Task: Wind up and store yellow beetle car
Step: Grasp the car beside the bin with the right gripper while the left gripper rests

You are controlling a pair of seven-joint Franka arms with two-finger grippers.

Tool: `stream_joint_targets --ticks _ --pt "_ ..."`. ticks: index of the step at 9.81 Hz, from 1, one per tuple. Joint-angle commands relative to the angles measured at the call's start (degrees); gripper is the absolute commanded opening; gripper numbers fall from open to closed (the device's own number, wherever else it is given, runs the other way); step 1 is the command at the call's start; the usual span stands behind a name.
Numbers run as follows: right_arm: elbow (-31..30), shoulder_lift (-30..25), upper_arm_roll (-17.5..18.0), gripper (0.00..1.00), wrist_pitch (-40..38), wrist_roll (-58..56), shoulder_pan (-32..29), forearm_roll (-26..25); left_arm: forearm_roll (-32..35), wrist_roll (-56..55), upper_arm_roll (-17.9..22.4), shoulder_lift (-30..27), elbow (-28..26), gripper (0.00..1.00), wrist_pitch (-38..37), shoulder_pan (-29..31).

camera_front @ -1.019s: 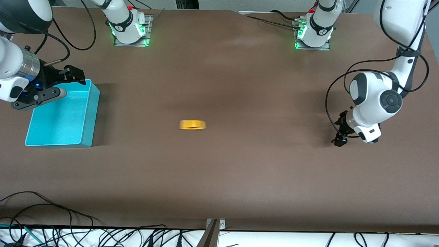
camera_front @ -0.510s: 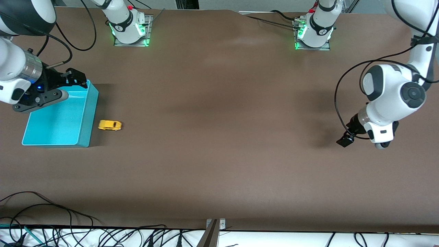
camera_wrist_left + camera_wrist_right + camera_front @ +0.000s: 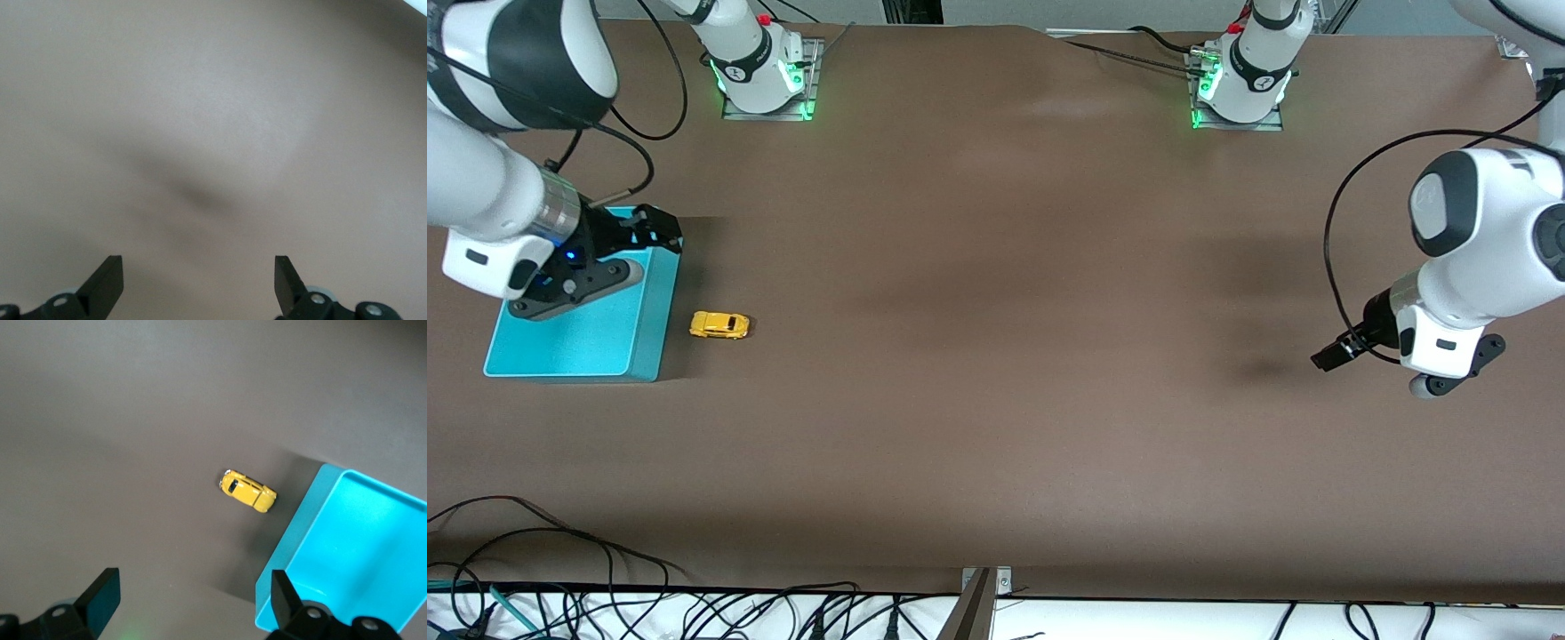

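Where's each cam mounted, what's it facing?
Front: high across the table, facing both bases; shows both arms, yellow beetle car beside turquoise bin.
Left wrist: looks down at bare table; open left gripper.
Right wrist: over the bin's edge; open right gripper.
Shared by front and right wrist: car, bin.

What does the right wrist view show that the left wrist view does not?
Only the right wrist view: the car on the table beside the bin, apart from its wall, framed by the open right gripper.

Only the left wrist view: the open left gripper over bare table with a soft shadow.

Both: brown tabletop and two open, empty fingers.
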Motion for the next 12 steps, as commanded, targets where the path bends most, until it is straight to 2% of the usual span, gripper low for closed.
stream_joint_targets --ticks 1,2,3,4,6,8,10,12 --pt "-1.3 2.6 3.2 1.0 5.5 -5.9 -2.5 0.3 -0.3 8.5 -0.2 -0.7 4.8 1.0 -6.7 0.1" --pt "-7.1 1.7 6.1 1.0 11.8 -12.9 -6.3 0.3 -0.2 12.1 -0.3 -1.1 5.5 1.0 -8.1 0.1" --pt "-11.8 1.8 6.9 1.0 17.9 -23.8 -8.1 0.1 -0.2 15.2 -0.3 -2.2 5.6 1.0 -8.4 0.1" --pt "-14.5 2.8 6.9 1.0 22.3 -34.3 -10.1 0.1 -0.1 15.6 -0.4 -3.2 5.8 1.0 -9.4 0.1" --pt "-15.3 6.4 7.0 1.0 24.7 -48.0 -12.2 0.6 0.0 17.9 -0.6 -4.4 7.1 1.0 -11.3 0.1" --pt "-16.0 10.8 7.0 1.0 27.8 -52.2 -12.5 0.4 -0.1 23.7 0.0 -4.6 9.8 1.0 -15.6 0.3" --pt "-22.7 13.3 7.1 1.0 41.4 -58.2 -12.5 0.5 -0.1 26.4 0.2 -4.5 11.5 1.0 -17.5 0.3" --pt "-27.6 14.6 7.1 1.0 49.7 -61.3 -12.5 0.5 -0.1 27.5 0.4 -4.4 11.5 1.0 -17.5 0.6"
